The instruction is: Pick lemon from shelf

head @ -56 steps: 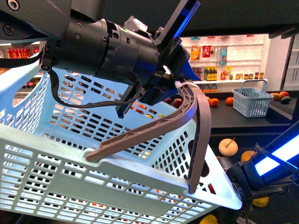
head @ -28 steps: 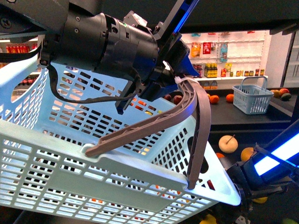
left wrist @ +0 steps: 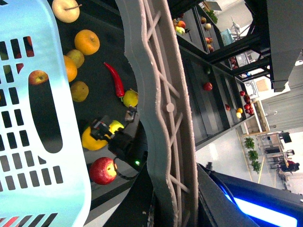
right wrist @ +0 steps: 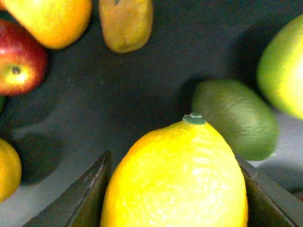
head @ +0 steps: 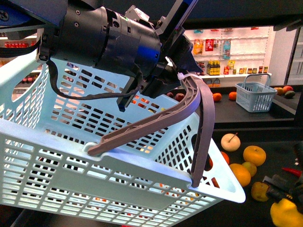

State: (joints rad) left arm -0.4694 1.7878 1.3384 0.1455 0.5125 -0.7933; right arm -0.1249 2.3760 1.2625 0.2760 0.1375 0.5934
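Right pincer [right wrist: 171,157] is down at the shelf [head: 284,137], fingers [right wrist: 83,201] spread wide, one on each side of the lemon [right wrist: 175,184]. The skin reaches both fingers, but I cannot tell whether I am gripping it or only flanking it.

Biggest before me is the pale blue basket [head: 71,165], which hangs tilted and fills most of the front view. It hangs from its brown handle [head: 142,130], and my left pincer [head: 176,75] is closed on the top of that handle.

Behind it the black shelf rises in tiers of dark trays. The lemon is at the lower tray, in the low right corner of the front view; I cannot tell if it rests on the tray or is off it. On the tier above stands a small basket [head: 255,97].

Around the lemon lies other fruit. A dull green one [right wrist: 236,118] is just beside it, and a paler green one [right wrist: 284,66] is further out. A red apple [right wrist: 19,64], an orange [right wrist: 52,19] and a brownish fruit [right wrist: 125,23] lie apart from it across bare tray. A red pepper [left wrist: 116,80] lies near the fruit.
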